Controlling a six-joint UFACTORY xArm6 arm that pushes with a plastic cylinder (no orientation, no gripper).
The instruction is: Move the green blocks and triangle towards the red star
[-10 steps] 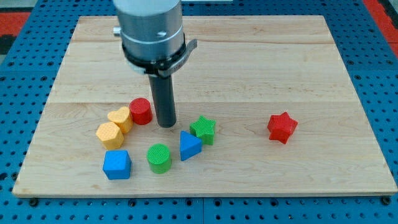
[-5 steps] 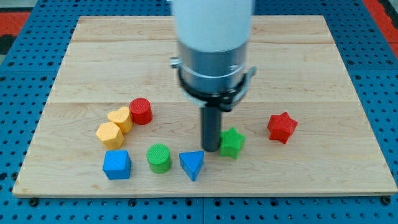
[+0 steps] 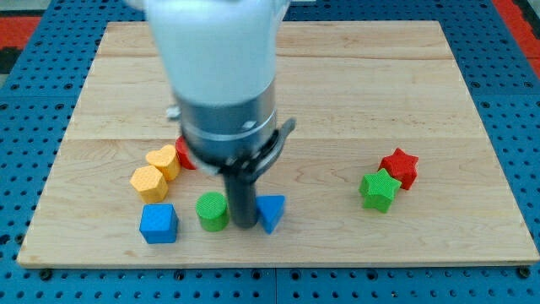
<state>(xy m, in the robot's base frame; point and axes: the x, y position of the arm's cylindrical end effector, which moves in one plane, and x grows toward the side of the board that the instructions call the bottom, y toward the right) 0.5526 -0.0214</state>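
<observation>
My tip (image 3: pixel 245 225) is seen near the lower middle of the frame, planted on the wooden worktop (image 3: pixel 337 101) between the green cylinder (image 3: pixel 212 211) on its left and the blue triangle (image 3: pixel 271 213) on its right, close against both. No jaws are carried by this arm; only the straight dark rod is fitted.

The green star (image 3: pixel 379 190) is found at the right of the frame, touching the lower left side of the red star (image 3: pixel 399 167).

A blue cube (image 3: pixel 158 224) is placed left of the green cylinder, near the lower left. Two yellow blocks (image 3: pixel 155 171), shapes not clearly made out, are set touching above the cube. A red block (image 3: pixel 183 153) is partly hidden behind the arm's body, just right of the upper yellow block.
</observation>
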